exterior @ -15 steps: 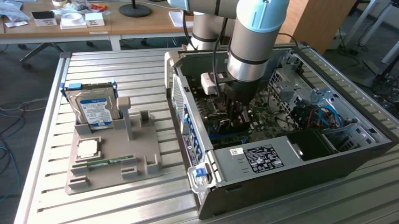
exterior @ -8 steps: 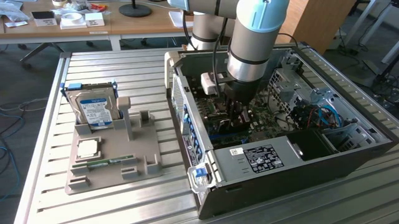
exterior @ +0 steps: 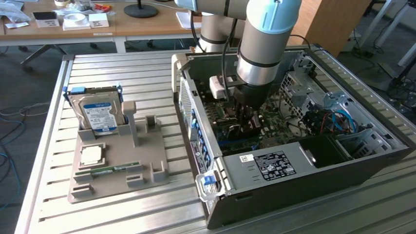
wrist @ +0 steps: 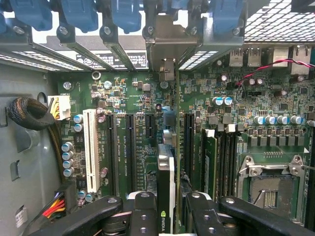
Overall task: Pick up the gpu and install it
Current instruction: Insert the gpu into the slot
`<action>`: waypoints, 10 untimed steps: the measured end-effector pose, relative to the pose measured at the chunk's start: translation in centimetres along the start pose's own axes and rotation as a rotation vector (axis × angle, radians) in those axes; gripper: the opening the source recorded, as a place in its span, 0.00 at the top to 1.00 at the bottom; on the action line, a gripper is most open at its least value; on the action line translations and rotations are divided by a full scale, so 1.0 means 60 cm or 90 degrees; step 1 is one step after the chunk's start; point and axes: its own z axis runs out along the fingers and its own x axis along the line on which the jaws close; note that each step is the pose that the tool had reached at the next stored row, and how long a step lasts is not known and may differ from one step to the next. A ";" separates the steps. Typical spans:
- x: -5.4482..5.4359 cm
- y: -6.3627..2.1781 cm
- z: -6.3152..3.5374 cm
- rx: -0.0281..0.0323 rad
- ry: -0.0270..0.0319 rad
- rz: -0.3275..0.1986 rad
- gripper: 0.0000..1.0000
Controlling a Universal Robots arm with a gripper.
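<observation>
Computer case [exterior: 364,161]: it lies open on the slatted table [exterior: 130,68], at 3 o'clock from the grey holder tray [exterior: 114,187]. My arm reaches down into it. A sideways drift can knock my gripper against the case wall.
Motherboard [wrist: 147,98]: its long black slots [wrist: 130,142] run in parallel. If I aim one slot off, the card seats in the wrong place.
Gpu [wrist: 166,172]: my gripper [wrist: 166,209] holds it edge-on between the fingers [wrist: 142,211], just above the slots. If it tilts, the contacts can jam or bend.
Silver bracket [wrist: 167,54]: it stands at the rear opening, at 12 o'clock from the card in the wrist view. It can catch on the blue clips [wrist: 123,14].
Grip: narrow, closed on the card. A weak hold lets it slip when pushed.
</observation>
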 end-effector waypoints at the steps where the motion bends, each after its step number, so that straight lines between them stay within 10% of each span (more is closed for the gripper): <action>1: 0.000 0.000 0.000 0.0000 0.0001 0.000 0.73; 10: 0.000 0.001 0.002 0.0000 0.0000 0.000 0.73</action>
